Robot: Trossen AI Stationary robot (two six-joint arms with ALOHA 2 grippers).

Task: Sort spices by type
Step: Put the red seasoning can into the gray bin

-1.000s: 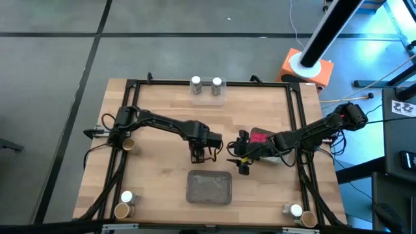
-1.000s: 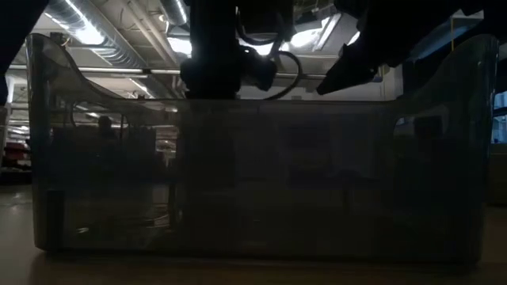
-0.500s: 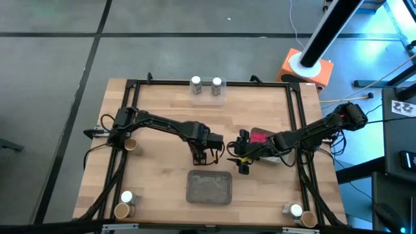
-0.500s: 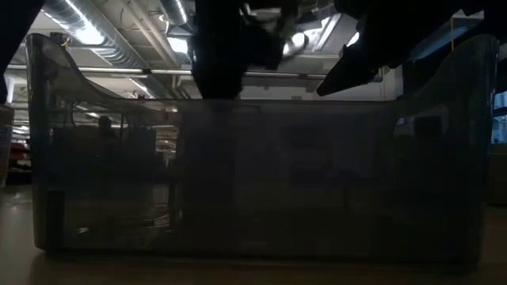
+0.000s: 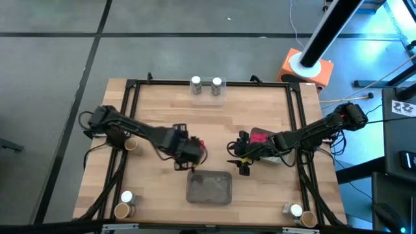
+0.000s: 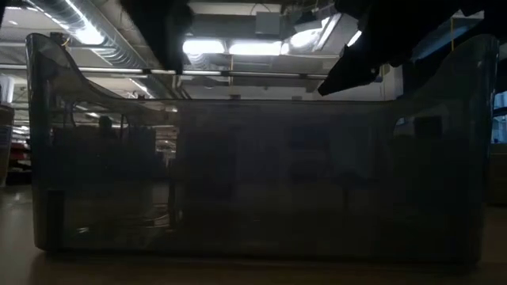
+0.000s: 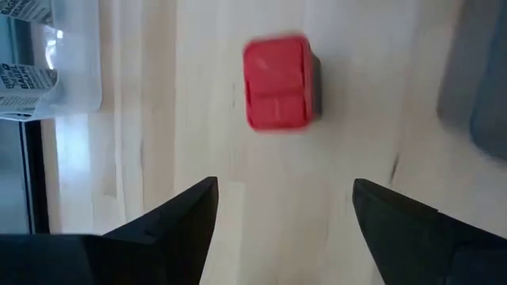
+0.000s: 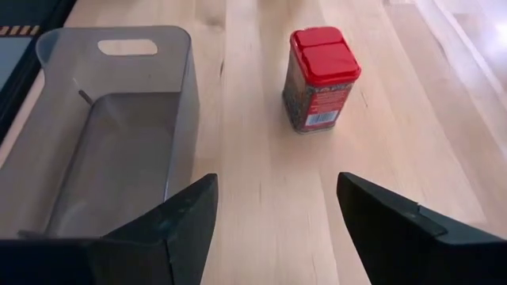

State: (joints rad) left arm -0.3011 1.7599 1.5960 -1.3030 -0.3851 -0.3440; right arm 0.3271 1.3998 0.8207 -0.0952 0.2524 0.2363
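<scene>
Right then, your left claw (image 5: 189,158) sat near the middle of the tabletop (image 5: 156,104), just at ten o'clock of the grey tray (image 5: 209,187), with its two fingers (image 7: 170,229) spread and nothing between them. The red-lidded spice pack (image 8: 319,77) stood upright on the bare wood just ahead of that claw, apart from the fingers, and just beyond the tray's far rim. Your right claw (image 5: 240,158) hovered at about one o'clock of the tray, pointing at the same pack from the other side, its fingers (image 8: 174,226) also spread and empty. Another red pack (image 5: 259,137) lay under your right arm.

Two white-capped jars (image 5: 205,84) stood side by side at twelve o'clock, by the far edge. At nine o'clock, one tan-topped jar (image 5: 129,144) stood by the left rail. A white-capped jar and a tan one (image 5: 124,203) stood at seven o'clock, and a matching pair (image 5: 298,214) at five o'clock.
</scene>
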